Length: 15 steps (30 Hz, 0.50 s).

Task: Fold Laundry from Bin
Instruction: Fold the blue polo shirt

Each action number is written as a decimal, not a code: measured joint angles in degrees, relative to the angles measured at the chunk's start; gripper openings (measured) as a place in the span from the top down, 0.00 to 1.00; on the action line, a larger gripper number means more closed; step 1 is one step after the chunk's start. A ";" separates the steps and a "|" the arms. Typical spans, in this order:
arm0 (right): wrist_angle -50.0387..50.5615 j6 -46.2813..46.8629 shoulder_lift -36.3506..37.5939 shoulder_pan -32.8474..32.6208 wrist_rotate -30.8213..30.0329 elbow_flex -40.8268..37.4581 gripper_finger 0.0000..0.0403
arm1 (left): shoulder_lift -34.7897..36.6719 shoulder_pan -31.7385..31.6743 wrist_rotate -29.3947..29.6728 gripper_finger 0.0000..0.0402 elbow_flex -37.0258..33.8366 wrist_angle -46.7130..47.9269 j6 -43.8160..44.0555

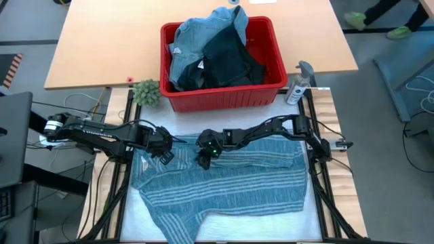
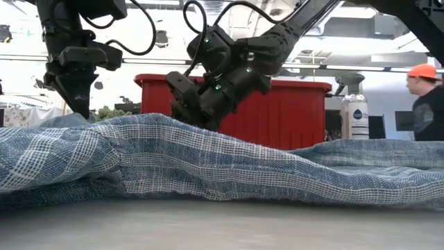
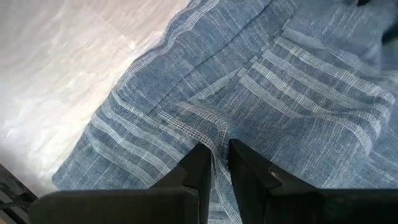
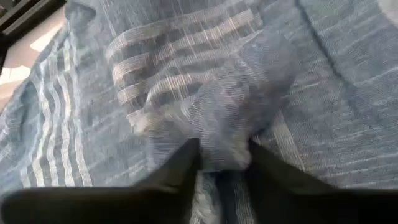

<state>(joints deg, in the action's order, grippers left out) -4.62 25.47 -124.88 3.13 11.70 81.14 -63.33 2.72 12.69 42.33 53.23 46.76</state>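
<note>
Striped shirt [image 1: 224, 183] flat on table; left gripper [image 3: 216, 163] and right gripper [image 4: 224, 158] each pinch fold; no legible writing.

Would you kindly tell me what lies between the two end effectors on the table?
In the high view, only striped shirt fabric spans between the left end effector and right end effector.

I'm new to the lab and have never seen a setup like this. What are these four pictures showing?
A two-armed robot is folding laundry. One camera looks down from above, one looks level across the table, and one sits on each wrist. A blue-grey striped shirt lies spread on the table. The left gripper pinches a fold of it, seen close up between its fingers. The right gripper is bunching cloth between its fingers. Behind stands the red bin with more garments, a spray bottle and a small plant beside it.
</note>
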 joint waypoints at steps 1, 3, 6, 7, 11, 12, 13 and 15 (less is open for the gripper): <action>-0.54 0.00 0.02 0.00 0.04 0.00 0.80 | 0.00 0.00 0.00 0.89 0.00 0.00 0.00; -0.98 -0.03 0.13 0.01 0.20 0.00 0.94 | 0.00 0.00 0.00 0.89 0.00 0.00 0.00; -0.59 1.38 0.15 0.00 0.24 0.00 0.94 | 0.00 0.00 -0.22 0.89 0.00 0.08 0.00; -0.44 1.66 0.15 0.00 0.28 0.00 0.94 | 0.00 0.00 -0.21 0.89 0.00 0.28 0.10; 0.02 1.95 0.75 -0.13 0.38 0.00 0.94 | 0.00 0.00 2.53 0.89 0.00 3.55 1.84; -0.02 1.95 0.98 -0.13 0.32 -0.02 0.94 | 0.00 0.00 3.97 0.89 0.00 4.68 2.51; -0.46 1.95 1.27 -0.12 0.12 -0.02 0.94 | 0.03 0.00 5.41 0.90 0.00 5.58 3.15; 0.58 1.56 2.67 0.09 -0.44 -0.05 0.94 | 0.58 -0.04 7.52 0.94 0.00 6.50 3.40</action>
<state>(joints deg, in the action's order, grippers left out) -4.03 27.03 -122.21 3.22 11.26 81.09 -62.75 2.68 20.21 42.33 59.74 50.16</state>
